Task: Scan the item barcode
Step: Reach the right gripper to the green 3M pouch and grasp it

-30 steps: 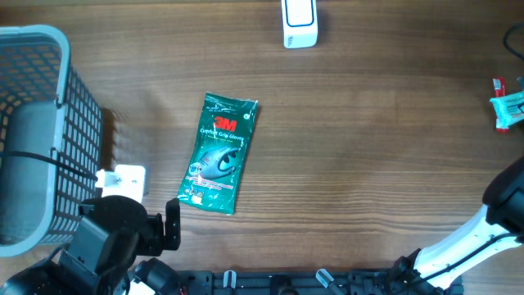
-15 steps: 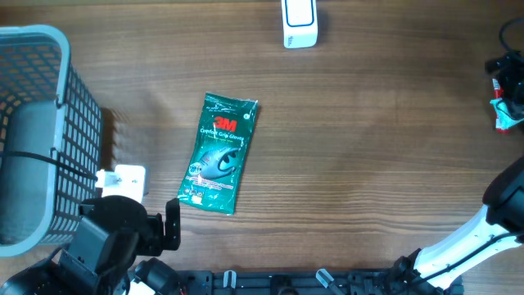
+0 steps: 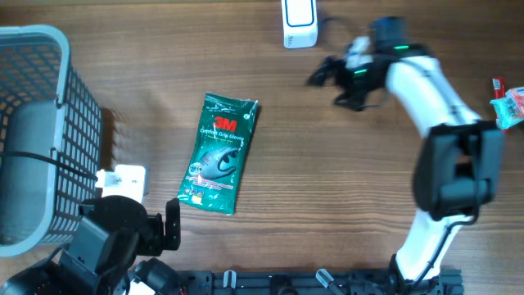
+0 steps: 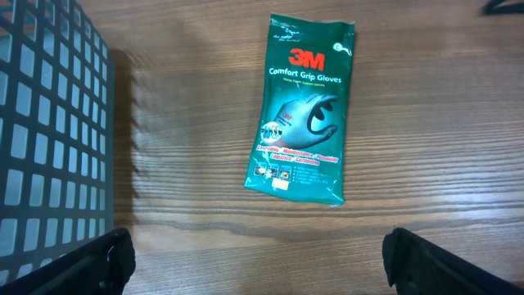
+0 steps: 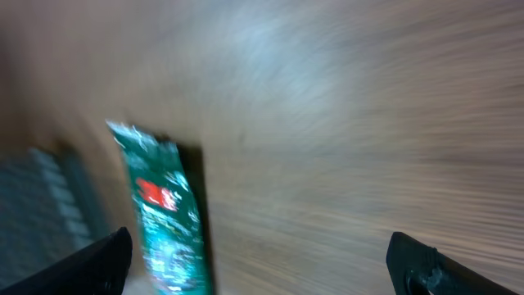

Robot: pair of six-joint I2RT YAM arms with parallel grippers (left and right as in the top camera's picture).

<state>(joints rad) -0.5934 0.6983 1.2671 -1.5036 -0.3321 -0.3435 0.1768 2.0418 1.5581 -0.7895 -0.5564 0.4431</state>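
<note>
The glove packet (image 3: 219,153) lies flat on the table (image 3: 327,188), left of centre, with bare wood on every side. The grey basket (image 3: 33,139) stands well off to its left, and a small white part of the left arm shows just beside the basket's wall. A white scanner (image 3: 300,23) stands at the far edge and a little wrapped item (image 3: 509,105) lies at the right edge. The right arm (image 3: 426,90) rises from the near right corner and bends across the far half. The right claw (image 3: 329,84) at its end is near the scanner, jaws spread wide and empty. The left claw (image 4: 266,262) sits over the near left corner (basket mesh fills the left of its camera's view), likewise wide open, gripping nothing. The packet's long axis runs near-to-far, slightly slanted, printed side up, with the 3M logo at the far end. The right wrist view is smeared, and the green strip there is probably the same packet.
</note>
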